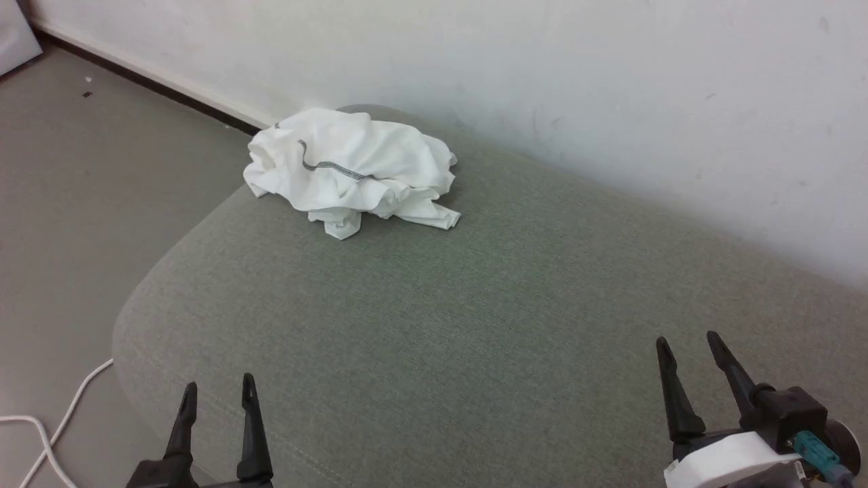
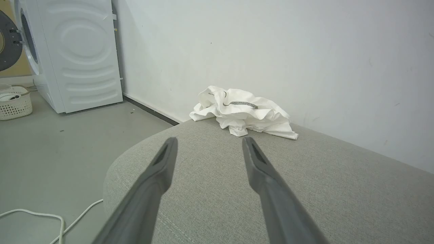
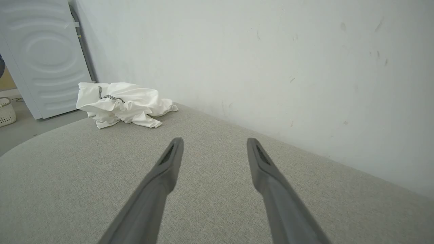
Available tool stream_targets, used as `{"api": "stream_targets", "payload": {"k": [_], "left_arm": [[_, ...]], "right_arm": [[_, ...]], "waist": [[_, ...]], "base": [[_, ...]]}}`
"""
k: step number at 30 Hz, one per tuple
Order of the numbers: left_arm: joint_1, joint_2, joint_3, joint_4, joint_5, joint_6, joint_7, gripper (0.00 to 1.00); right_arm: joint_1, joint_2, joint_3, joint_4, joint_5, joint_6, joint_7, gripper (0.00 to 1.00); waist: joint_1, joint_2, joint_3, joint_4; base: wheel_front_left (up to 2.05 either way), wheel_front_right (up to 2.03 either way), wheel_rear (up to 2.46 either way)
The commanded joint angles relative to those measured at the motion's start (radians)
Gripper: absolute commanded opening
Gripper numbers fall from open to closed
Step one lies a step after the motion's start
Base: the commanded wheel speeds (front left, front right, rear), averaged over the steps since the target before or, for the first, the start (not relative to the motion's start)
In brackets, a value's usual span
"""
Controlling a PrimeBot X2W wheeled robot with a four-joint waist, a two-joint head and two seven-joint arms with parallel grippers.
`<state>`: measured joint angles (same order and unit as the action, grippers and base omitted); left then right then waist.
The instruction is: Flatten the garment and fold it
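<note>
flattening has not begun: the white shirt lies crumpled at the far left end of the cushion, near the wall. your left hand and right hand hang spread, empty, well short of it; reach over and tug it open.

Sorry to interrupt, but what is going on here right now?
The robot is to flatten and fold the white garment, which lies crumpled at the far end of the grey-green cushion, near the wall. Nothing is handled yet: the left gripper and right gripper are both open and empty at the near side, apart from it.
</note>
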<state>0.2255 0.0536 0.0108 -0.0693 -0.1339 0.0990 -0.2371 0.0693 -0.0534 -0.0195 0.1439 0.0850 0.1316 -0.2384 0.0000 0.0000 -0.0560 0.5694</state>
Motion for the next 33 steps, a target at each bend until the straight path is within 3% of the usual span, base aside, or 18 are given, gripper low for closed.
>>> {"api": "stream_targets", "payload": {"k": [1, 8, 22, 28, 33], "left_arm": [[0.015, -0.003, 0.005, -0.004, -0.012, 0.008, -0.010, 1.00], [0.024, -0.003, 0.009, -0.006, -0.018, 0.010, -0.025, 1.00], [0.019, -0.003, 0.009, -0.006, -0.022, 0.007, -0.025, 1.00], [-0.041, 0.000, 0.014, -0.087, -0.109, -0.001, -0.024, 1.00], [-0.183, 0.076, 0.026, -0.202, -0.125, -0.042, 0.063, 1.00]], "right_arm": [[0.013, 0.003, 0.003, 0.004, 0.007, -0.001, -0.009, 1.00], [0.012, 0.003, 0.001, 0.015, 0.013, -0.001, -0.023, 1.00], [0.011, 0.003, -0.006, 0.009, 0.008, -0.001, -0.023, 1.00], [0.007, 0.003, -0.008, -0.017, 0.004, -0.001, -0.005, 1.00], [-0.007, 0.003, -0.004, -0.066, -0.005, -0.001, 0.028, 1.00]], "waist": [[0.0000, 0.0000, -0.002, 0.014], [0.0000, 0.0000, -0.004, 0.042], [0.0000, 0.0000, 0.004, 0.027], [0.0000, 0.0000, 0.038, 0.016], [0.0000, 0.0000, 0.087, -0.003]], "base": [[0.00, 0.00, 0.00], [0.00, 0.00, 0.00], [0.00, 0.00, 0.00], [0.00, 0.00, 0.00], [0.00, 0.00, 0.00]]}}
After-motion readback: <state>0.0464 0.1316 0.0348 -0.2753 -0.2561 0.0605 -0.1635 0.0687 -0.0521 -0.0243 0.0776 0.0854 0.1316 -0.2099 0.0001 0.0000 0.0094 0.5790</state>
